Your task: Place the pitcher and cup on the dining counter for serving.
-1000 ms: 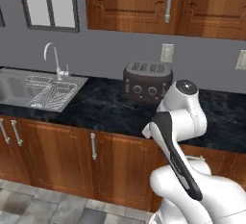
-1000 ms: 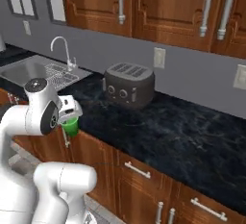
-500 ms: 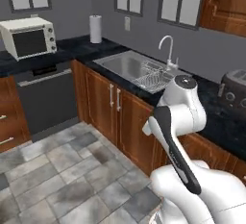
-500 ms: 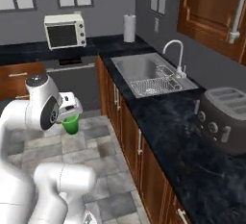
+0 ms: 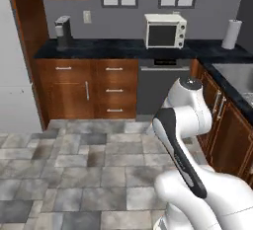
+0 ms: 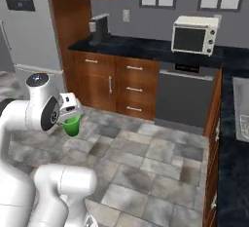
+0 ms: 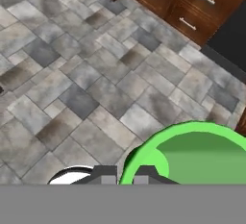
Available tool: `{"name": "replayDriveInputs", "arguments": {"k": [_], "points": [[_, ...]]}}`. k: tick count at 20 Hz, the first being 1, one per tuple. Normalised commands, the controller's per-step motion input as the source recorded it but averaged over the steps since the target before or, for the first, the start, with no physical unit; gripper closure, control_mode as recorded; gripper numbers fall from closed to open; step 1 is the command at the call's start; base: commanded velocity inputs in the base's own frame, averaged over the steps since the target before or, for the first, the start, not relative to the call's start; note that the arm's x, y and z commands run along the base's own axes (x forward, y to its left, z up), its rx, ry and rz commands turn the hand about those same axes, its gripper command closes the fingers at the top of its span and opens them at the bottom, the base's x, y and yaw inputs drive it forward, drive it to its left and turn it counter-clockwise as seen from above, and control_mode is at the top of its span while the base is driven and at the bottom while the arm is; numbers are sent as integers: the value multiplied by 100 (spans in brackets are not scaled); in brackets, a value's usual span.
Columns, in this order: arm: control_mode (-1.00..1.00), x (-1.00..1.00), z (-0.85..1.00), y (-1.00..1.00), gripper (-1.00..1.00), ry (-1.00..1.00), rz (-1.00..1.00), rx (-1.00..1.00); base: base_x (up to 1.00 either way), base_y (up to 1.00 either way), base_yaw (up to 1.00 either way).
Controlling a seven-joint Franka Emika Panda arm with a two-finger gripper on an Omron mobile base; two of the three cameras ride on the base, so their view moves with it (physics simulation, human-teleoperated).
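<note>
The gripper [image 6: 69, 114] held the cup [image 6: 71, 124], its fingers clamped on the rim. The cup hung over the tile floor [image 6: 146, 167], at nine o'clock in the right base view. It should stay upright and steady while the base drives to the dining counter. The cup was smooth, round and bright green; the floor was grey stone squares.

cup [image 6: 72, 124] in end effector [image 6: 69, 114] above tiled floor [image 6: 146, 158], toaster oven [image 6: 195, 34] on counter [image 6: 146, 47] behind
</note>
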Motion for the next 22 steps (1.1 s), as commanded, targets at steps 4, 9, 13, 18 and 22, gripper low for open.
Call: {"name": "replayDriveInputs", "arguments": {"k": [4,9,13,18,22], "points": [[100,0,0,0,100,0,0,0,54,0,80],[100,0,0,0,100,0,0,0,88,0,70],[100,0,0,0,100,0,0,0,97,0,65],[100,0,0,0,100,0,0,0,100,0,56],[100,0,0,0,100,0,0,0,100,0,47]]}}
